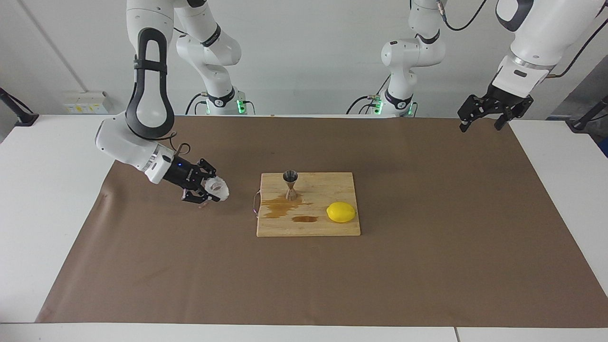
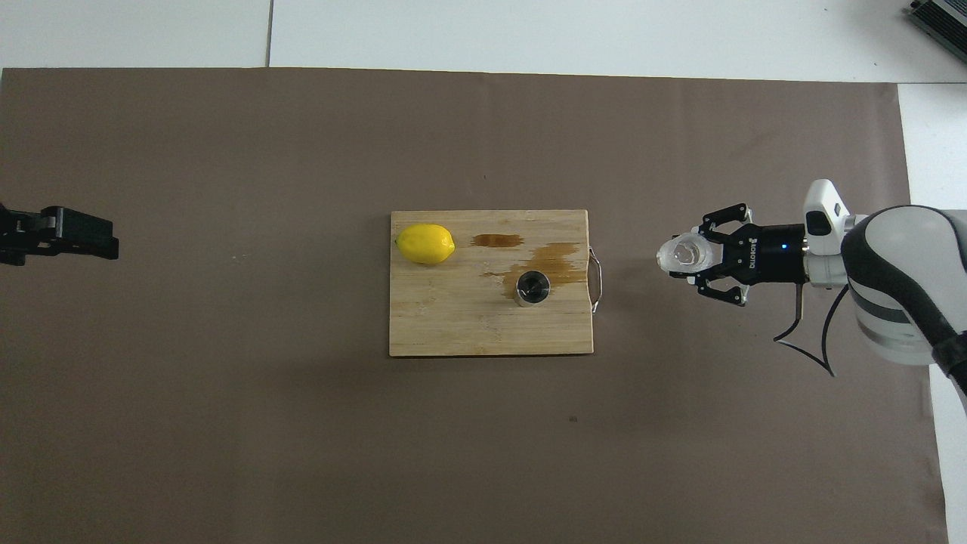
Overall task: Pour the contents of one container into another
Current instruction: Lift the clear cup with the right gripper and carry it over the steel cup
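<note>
The right gripper point(image 1: 209, 190), jaws clamped on the knobbly glass cup point(image 1: 217, 189), grips its small, rigid, breakable sides; the left gripper point(image 1: 482, 118) waits, jaws spread.

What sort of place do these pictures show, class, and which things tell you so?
Most likely a robotics lab set up for a kitchen-style test. Two robot arms stand at a paper-covered table, and a cutting board on it bears a jigger and a lemon.

Glossy white arms point(image 1: 142, 95) with black joint bands, black cables, black linkage tools, green-lit bases.
</note>
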You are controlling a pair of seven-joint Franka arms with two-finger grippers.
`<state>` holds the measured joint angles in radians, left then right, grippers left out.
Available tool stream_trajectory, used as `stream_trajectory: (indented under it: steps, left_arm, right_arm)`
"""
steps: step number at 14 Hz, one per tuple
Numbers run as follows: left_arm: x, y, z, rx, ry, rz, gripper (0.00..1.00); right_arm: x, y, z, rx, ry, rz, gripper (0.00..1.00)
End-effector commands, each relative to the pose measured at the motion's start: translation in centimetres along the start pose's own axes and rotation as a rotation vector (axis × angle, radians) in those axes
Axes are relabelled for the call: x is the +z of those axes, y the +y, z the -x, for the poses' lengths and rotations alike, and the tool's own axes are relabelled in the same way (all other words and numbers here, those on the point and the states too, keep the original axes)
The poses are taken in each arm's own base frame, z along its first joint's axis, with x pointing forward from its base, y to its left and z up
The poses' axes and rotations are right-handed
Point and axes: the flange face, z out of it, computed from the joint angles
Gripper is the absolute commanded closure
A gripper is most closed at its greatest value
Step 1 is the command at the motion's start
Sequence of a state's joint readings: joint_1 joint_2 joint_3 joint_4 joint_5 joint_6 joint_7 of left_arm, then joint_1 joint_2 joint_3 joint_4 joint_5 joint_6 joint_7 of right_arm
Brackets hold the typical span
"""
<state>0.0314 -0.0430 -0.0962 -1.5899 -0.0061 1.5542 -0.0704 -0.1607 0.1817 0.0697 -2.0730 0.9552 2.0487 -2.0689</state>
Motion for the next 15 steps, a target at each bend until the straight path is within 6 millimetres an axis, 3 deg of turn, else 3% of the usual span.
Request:
stream_trajectory:
  steps: [1,5,10,15]
  left_arm:
    - [-0.2,-0.1,1.0,0.007,-0.006,-0.006,0.0]
    - [-0.2,-0.1,1.0,0.007,-0.006,-0.006,0.0]
    - [-0.2,-0.1,1.0,0.007,-0.006,-0.006,0.0]
    - [-0.1,-0.1,1.0,0.007,-0.007,-0.006,0.0]
  right_arm:
    - [-0.5,-0.7,-1.4,0.016,-0.013,-0.012,0.67]
    - [-0.8,-2.3,-6.5,0.004,-0.069,-0.065,0.67]
    - [0.8,-3.7,-10.1,0.024,-0.099,-0.102,0.67]
    - [3.2,-3.8,-12.3,0.008,-0.217,-0.067,0.67]
